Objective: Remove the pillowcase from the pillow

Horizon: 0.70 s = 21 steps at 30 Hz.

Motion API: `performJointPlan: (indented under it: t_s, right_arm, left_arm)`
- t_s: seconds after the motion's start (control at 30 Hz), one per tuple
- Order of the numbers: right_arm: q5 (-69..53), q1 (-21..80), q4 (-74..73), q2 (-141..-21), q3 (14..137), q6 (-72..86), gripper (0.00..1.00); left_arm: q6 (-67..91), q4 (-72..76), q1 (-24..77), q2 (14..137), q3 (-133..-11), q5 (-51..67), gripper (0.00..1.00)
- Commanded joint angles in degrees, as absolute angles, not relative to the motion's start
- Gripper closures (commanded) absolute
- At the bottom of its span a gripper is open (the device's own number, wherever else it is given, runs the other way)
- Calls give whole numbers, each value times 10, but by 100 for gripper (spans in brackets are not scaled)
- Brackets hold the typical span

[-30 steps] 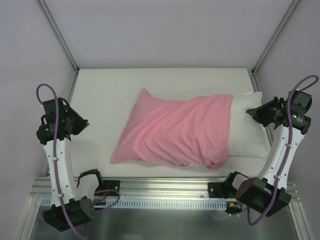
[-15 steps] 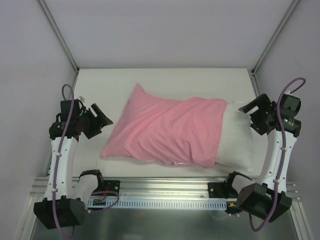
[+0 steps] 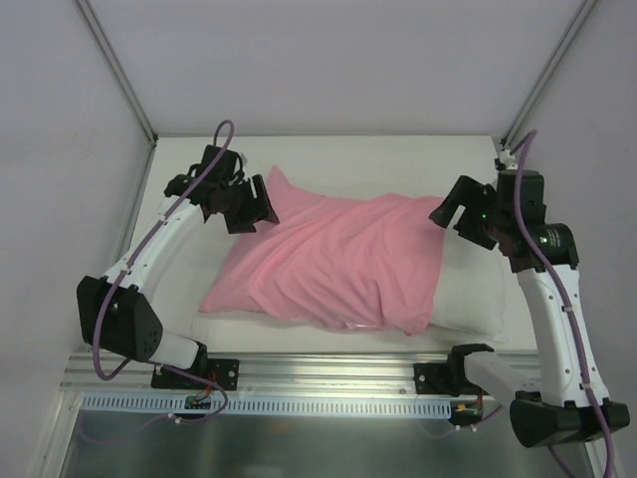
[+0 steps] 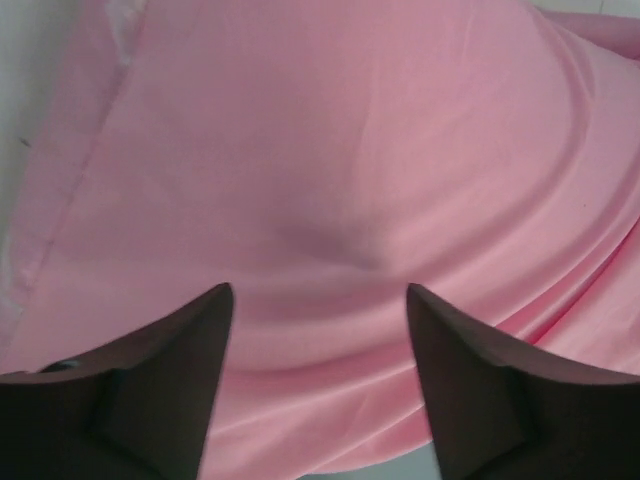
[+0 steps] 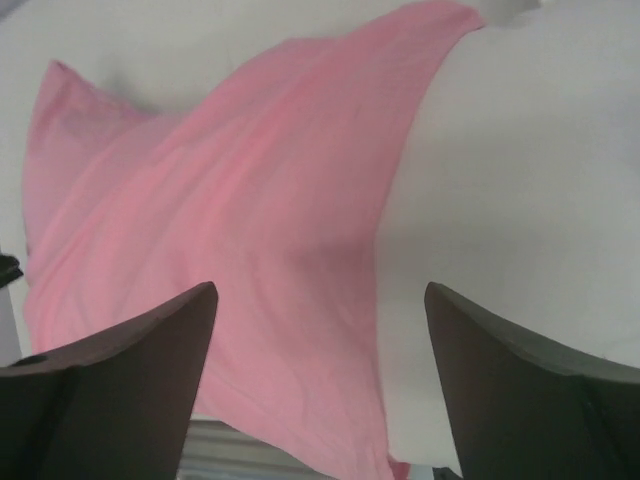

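Both arms are reaching out over the table. The pillowcase (image 3: 333,264) lies across the middle of the white table (image 3: 199,164), pink and glossy, creased in long diagonal folds. It covers most of the pillow (image 3: 476,289), whose bare white end pokes out on the right. The left gripper (image 3: 255,207) hangs over the far left corner of the cover, the closed end. Its wrist view shows two dark fingers (image 4: 190,340) spread wide with only pink cloth beneath them and nothing pinched. The right gripper (image 3: 450,212) hovers at the open hem, where pink meets white. Its jaws are parted too, empty, straddling that edge in its own camera. How will this stuff behave? My read is thin, limp, slippery cloth, very light, so it'll bunch and slide rather than hold a shape. The stuffed pillow looks soft and squashy, and it'll likely drag along unless something pins it. The best hold, I'd say, is a pinch of loose fabric at the closed corner for the left, pulling away from the opening. The right would press down on or grip the bare white end. Bite too deep on the pink side and the filling comes along too.
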State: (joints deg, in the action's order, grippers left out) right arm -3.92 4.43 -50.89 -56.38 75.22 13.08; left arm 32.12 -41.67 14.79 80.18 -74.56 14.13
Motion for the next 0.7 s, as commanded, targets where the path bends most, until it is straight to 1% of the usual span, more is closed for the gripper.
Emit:
performJointPlan:
  t_s: [0.0, 0.03, 0.07, 0.1, 0.13, 0.17, 0.2, 0.23, 0.27, 0.3, 0.33, 0.37, 0.43, 0.47, 0.5, 0.53, 0.57, 0.6, 0.63, 0.67]
  right_arm:
    - [-46, 85, -534, -605, 730, 100, 17]
    - [-54, 90, -532, -627, 723, 97, 23]
    - [-61, 99, -532, -636, 707, 93, 34]
    - [-61, 105, -525, -645, 699, 93, 38]
    - [-61, 112, -517, -658, 689, 92, 41]
    - [-61, 119, -509, -665, 673, 92, 47]
    - [-62, 128, -498, -672, 667, 93, 58]
    - [-62, 132, -492, -680, 663, 92, 62]
    - [-62, 134, -487, -699, 660, 91, 69]
    - [-57, 134, -484, -708, 662, 86, 81]
    - [-50, 134, -484, -718, 665, 84, 82]
    - [-34, 134, -483, -735, 669, 81, 85]
    - [-15, 133, -481, -754, 685, 76, 86]
    - [-5, 133, -482, -763, 693, 76, 86]
    - [-4, 132, -482, -779, 707, 76, 87]
    - [-4, 133, -480, -783, 711, 79, 88]
    - [-9, 133, -475, -786, 713, 89, 88]
    - [-14, 134, -470, -784, 713, 89, 87]
    - [-18, 134, -468, -780, 709, 95, 87]
    - [-20, 139, -465, -777, 708, 98, 83]
  left_arm:
    - [333, -400, 191, 825, -746, 138, 39]
    - [334, -395, 212, 826, -731, 140, 51]
    - [340, -388, 222, 824, -720, 140, 80]
    - [344, -384, 233, 820, -710, 140, 90]
    - [349, -380, 248, 815, -686, 140, 99]
    - [363, -378, 254, 796, -670, 139, 100]
    - [370, -370, 259, 781, -655, 140, 100]
    - [379, -365, 265, 764, -617, 140, 100]
    - [399, -361, 279, 719, -595, 139, 100]
    - [409, -354, 289, 693, -573, 140, 100]
    - [420, -351, 299, 667, -531, 140, 100]
    - [439, -349, 316, 615, -512, 140, 100]
    - [445, -352, 323, 564, -468, 159, 100]
    - [452, -354, 323, 512, -455, 164, 100]
    - [453, -357, 323, 488, -447, 156, 98]
    - [454, -375, 323, 471, -448, 147, 65]
    - [453, -388, 322, 451, -470, 112, 41]
    - [451, -402, 321, 447, -470, 112, 27]
    - [446, -413, 320, 449, -500, 75, 11]
    - [436, -435, 317, 466, -519, 56, 7]
